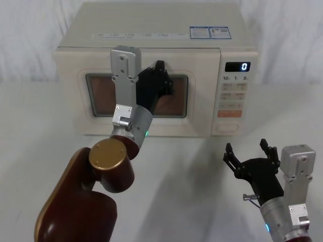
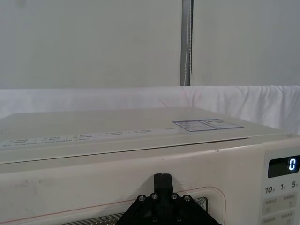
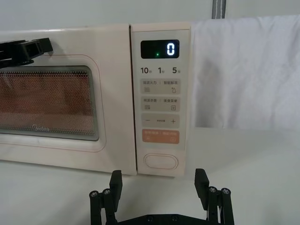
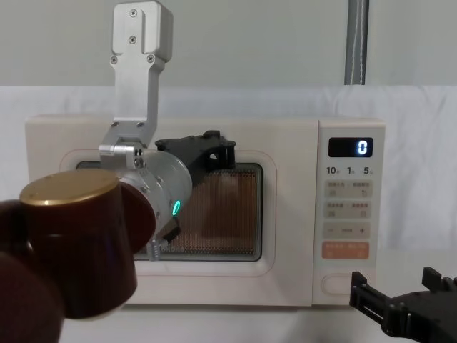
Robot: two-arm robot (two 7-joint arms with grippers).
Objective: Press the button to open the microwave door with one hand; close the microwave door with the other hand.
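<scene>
The cream microwave door (image 1: 199,96) with its dark window looks flush with the oven front. My left gripper (image 1: 160,70) is shut and its tip rests against the door's upper frame, above the window; the same gripper (image 4: 213,146) is seen from the side in the chest view, and its tip (image 2: 162,179) meets the door (image 2: 93,187). The wide cream pill-shaped button (image 3: 161,161) sits at the bottom of the control panel. My right gripper (image 3: 158,177) is open, low over the table, a short way in front of the button (image 1: 226,128) and not touching it.
The microwave stands at the back of a white table (image 1: 192,171), with a white cloth backdrop behind. An orange key (image 3: 161,137) and small beige keys sit above the button, and the display (image 3: 160,48) reads 0. My left arm's brown elbow (image 1: 108,161) takes up the front left.
</scene>
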